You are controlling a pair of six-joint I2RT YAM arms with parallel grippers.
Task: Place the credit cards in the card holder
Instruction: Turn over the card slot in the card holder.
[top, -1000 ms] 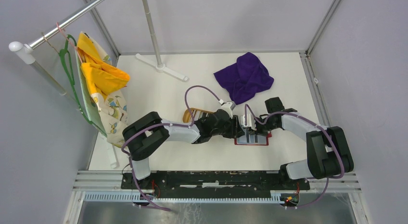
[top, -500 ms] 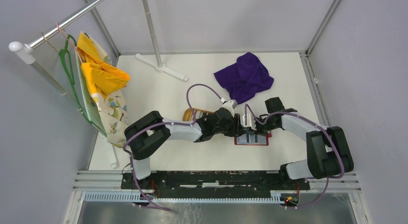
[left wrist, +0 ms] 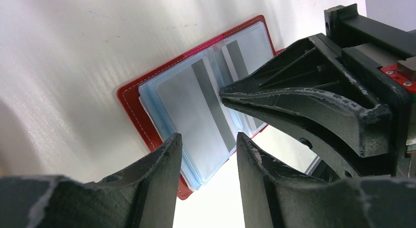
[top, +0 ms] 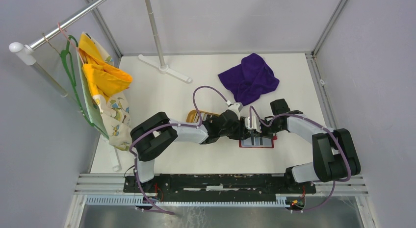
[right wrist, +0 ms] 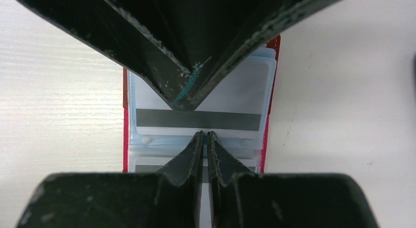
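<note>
The red card holder (top: pixel 256 142) lies open on the white table, its clear sleeves facing up. A grey credit card (left wrist: pixel 196 108) with a dark stripe sits in one sleeve, and a second striped card (left wrist: pixel 236 54) shows in the other half. My left gripper (left wrist: pixel 209 145) hovers open over the near corner of the sleeves, and nothing is visibly pinched between its fingers. My right gripper (right wrist: pixel 205 136) is shut, its tips resting on the holder's middle fold (right wrist: pixel 196 142). Both grippers meet over the holder in the top view.
A tan wooden tray (top: pixel 198 115) sits partly hidden behind the left arm. A purple cloth (top: pixel 249 78) lies at the back right. A white stand base (top: pixel 164 67) is at the back. Yellow and patterned clothes (top: pixel 100 86) hang from a rail on the left.
The left arm has crept a little to the right, toward the holder. The right arm and the holder have not moved.
</note>
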